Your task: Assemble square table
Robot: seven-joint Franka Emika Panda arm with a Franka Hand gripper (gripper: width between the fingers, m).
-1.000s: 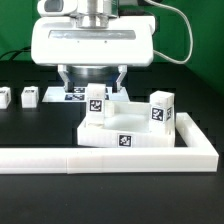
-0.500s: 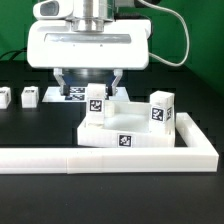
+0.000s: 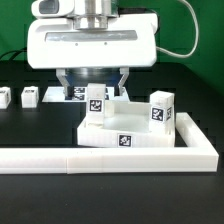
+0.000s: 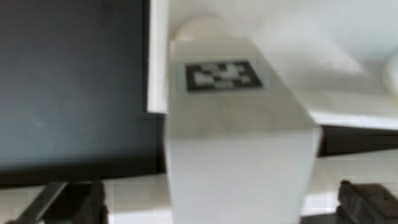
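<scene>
Right, nearest the camera a long white L-shaped rail runs across the counter front & turns back along the exterior view's right. Just behind it, in the rail's corner, sits the square table slab, w/ a b&w tag on its near side. Two legs stand upright on it: left leg toward the exterior view's left, right leg at the near right corner. Over the left leg hang the jaws, spread wide, dark fingers either side. The wrist view shows that leg betw. the fingertips w/ gaps, nothing gripped. Further back on the exterior view's left lie a loose leg block & a second block, marker board beyond.
</scene>
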